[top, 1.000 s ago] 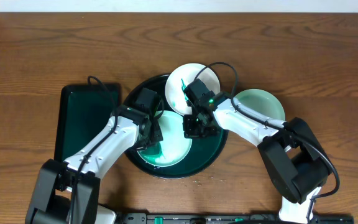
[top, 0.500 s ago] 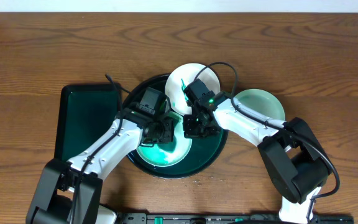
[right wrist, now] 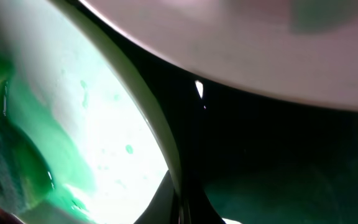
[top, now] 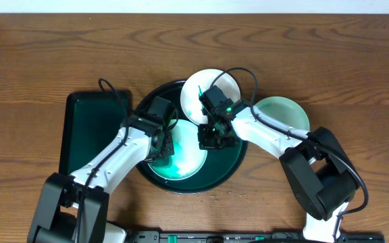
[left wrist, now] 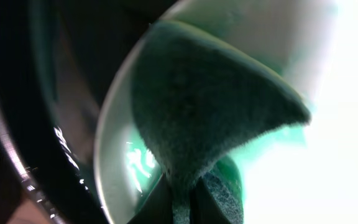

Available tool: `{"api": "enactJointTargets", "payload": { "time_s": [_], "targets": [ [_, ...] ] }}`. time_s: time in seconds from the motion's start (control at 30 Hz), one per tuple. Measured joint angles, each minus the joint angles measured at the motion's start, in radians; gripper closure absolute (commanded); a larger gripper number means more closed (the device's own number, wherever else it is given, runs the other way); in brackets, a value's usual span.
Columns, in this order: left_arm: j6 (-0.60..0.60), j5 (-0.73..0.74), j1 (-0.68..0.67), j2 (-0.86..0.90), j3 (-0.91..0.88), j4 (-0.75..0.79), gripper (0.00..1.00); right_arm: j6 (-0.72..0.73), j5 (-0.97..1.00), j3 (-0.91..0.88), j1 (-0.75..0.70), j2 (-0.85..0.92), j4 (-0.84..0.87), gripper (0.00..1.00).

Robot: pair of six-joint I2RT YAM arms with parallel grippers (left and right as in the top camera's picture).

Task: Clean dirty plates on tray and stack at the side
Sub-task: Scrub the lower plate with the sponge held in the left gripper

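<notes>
The wooden table [top: 356,61] has bare room along its far side and at both ends. At its middle sits the round tray [top: 234,172], with a rectangular tray [top: 86,128] just beside it on the left. One plate [top: 189,165], smeared green, lies flat in the round tray between the two arms. A second plate [top: 211,84] overlaps the tray's far rim, and a third plate [top: 286,111] rests on the table just right of the tray.

The left gripper [top: 164,148] is clamped on a dark green sponge [left wrist: 210,112], which presses on the smeared plate's left half. The right gripper [top: 211,140] is closed on that plate's right edge and seems to pin it.

The plate is round, so no axis matters. The unwiped part lies right of the sponge, toward the right gripper, and the tray rim hems the stroke in on the near side
</notes>
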Motion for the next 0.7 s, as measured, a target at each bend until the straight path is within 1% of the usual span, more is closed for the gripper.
{"api": "enactJointTargets", "payload": {
  "time_s": [0.1,0.17,0.23,0.33,0.4,0.5,0.7],
  "targets": [
    [0.074,0.132,0.014,0.000,0.000,-0.003,0.93,0.000,0.003,0.003,0.000,0.002,0.000,0.99],
    [0.142,0.252,0.016,0.000,-0.002,-0.003,0.93,0.000,0.003,0.003,0.000,0.002,0.000,0.99],
    [0.184,0.344,0.014,0.000,-0.006,0.003,0.93,0.000,0.003,0.003,0.000,0.002,-0.001,0.99],
    [0.226,0.422,0.010,0.000,-0.013,0.040,0.93,-0.001,0.003,0.003,0.000,0.002,-0.001,0.99],
    [0.243,0.438,0.009,0.000,-0.014,0.079,0.93,-0.001,0.002,0.003,0.000,0.002,-0.001,0.99],
    [0.253,0.422,0.010,0.000,-0.014,0.124,0.93,-0.001,0.001,0.003,0.000,0.002,-0.002,0.99],
    [0.258,0.251,0.007,0.000,-0.014,0.166,0.93,0.000,-0.003,0.003,0.000,0.003,-0.003,0.99]
  ]
}}
